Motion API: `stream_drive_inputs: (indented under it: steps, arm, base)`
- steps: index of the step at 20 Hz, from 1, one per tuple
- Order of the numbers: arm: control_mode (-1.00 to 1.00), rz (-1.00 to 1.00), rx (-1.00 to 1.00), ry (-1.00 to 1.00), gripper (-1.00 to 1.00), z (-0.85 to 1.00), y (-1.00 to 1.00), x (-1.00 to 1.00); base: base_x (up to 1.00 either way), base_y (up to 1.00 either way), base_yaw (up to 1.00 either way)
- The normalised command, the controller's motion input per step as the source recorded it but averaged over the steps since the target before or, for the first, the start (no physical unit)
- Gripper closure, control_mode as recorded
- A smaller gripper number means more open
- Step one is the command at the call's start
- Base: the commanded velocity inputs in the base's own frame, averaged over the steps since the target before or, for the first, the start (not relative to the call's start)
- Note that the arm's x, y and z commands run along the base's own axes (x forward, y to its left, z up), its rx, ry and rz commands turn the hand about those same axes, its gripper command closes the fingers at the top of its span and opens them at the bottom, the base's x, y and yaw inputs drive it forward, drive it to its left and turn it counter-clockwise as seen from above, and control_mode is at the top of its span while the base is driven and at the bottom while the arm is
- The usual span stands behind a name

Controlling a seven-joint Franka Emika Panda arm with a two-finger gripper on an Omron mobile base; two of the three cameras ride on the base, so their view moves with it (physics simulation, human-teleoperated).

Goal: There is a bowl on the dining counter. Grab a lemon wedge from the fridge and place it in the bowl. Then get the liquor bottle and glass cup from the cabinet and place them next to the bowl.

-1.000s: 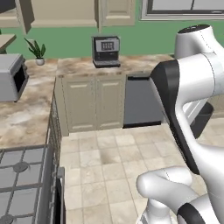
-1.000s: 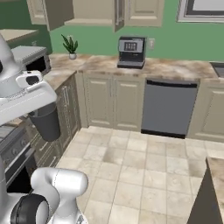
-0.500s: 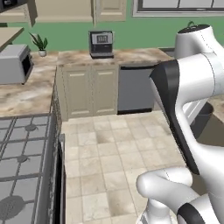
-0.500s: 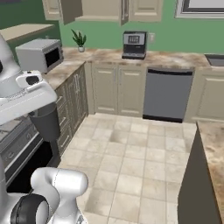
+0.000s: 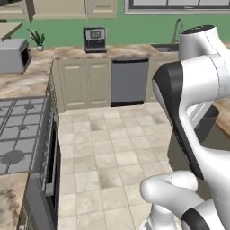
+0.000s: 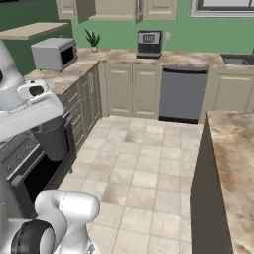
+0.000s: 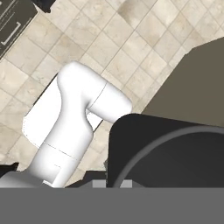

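Base has swung right; one glass cup (image 6: 51,141) hangs in shut fingers.

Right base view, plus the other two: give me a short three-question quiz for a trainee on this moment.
1. True or false: the arm carries the glass cup above the tiled floor, not over a counter.
2. What stands between the microwave and the coffee machine? A kettle; B potted plant; C bowl.
3. Fill in: the door of the dishwasher is ____.
Key: 1 true; 2 B; 3 closed.
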Motion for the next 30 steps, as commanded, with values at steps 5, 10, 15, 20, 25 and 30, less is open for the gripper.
stream_drive_inputs:
  steps: [5, 10, 15, 20, 25, 30]
  arm:
    - [1.00, 0.00, 0.00, 0.00, 1.00, 0.00, 0.00, 0.00]
    - [1.00, 0.00, 0.00, 0.00, 1.00, 0.00, 0.00, 0.00]
    - [1.00, 0.00, 0.00, 0.00, 1.00, 0.00, 0.00, 0.00]
    - [1.00, 0.00, 0.00, 0.00, 1.00, 0.00, 0.00, 0.00]
    - [1.00, 0.00, 0.00, 0.00, 1.00, 0.00, 0.00, 0.00]
    - [1.00, 0.00, 0.00, 0.00, 1.00, 0.00, 0.00, 0.00]
  base:
    - [-1.00, -0.57, -0.04]
    - [-1.00, -0.51, -0.04]
    - [-1.00, -0.47, -0.04]
    - [-1.00, -0.48, -0.03]
    - [-1.00, -0.47, -0.03]
    - [-0.69, -0.68, 0.00]
